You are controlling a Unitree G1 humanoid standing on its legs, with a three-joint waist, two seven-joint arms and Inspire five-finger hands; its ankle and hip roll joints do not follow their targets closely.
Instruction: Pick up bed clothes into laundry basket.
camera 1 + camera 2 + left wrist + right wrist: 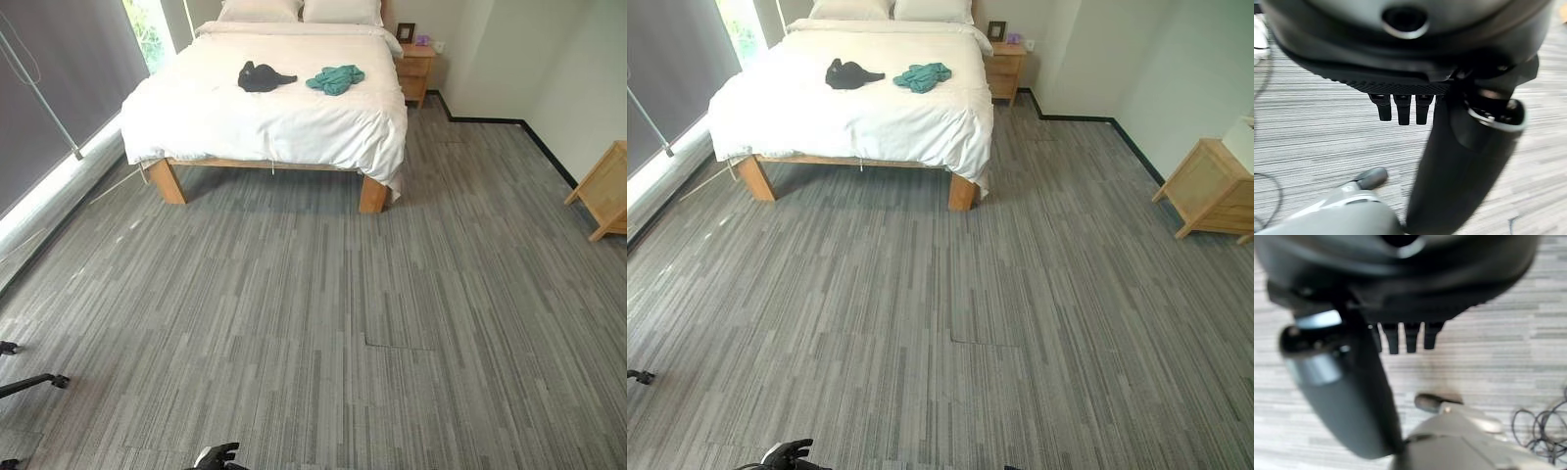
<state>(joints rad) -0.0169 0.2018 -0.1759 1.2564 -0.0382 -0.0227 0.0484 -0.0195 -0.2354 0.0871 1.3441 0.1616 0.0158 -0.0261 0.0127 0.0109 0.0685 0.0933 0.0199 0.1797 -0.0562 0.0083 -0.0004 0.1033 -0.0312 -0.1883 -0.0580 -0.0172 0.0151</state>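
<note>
**Status: Clothes on Bed, Both Hands Empty**

The crumpled black garment (263,76) and the crumpled teal garment (335,78) lie on top of the white-duvet wooden-legged bed (265,122), side by side and slightly apart, black toward the window side of the bed, teal toward the nightstand side. Both sit mid-mattress, nearer the foot edge than the pillows. They rest loose on the duvet, as dropped items would. The black garment's long axis runs across the bed, with a thin strip extending toward the teal one. The teal garment is a rough bunch with a slight stretch across the bed; no clear pointing direction can be read.

Two white pillows (299,11) lie at the head of the bed. A small light-wood nightstand (415,70) stands just beside the bed's head corner. A light-wood cabinet (1207,188) stands well apart from the bed, against the side wall. Grey striped carpet (313,323) spans the floor from the foot of the bed toward the robot.

The left hand (1400,108) and the right hand (1405,337) hang over the carpet, fingers straight and relaxed, holding nothing. The approach to the bed appears not yet made.
</note>
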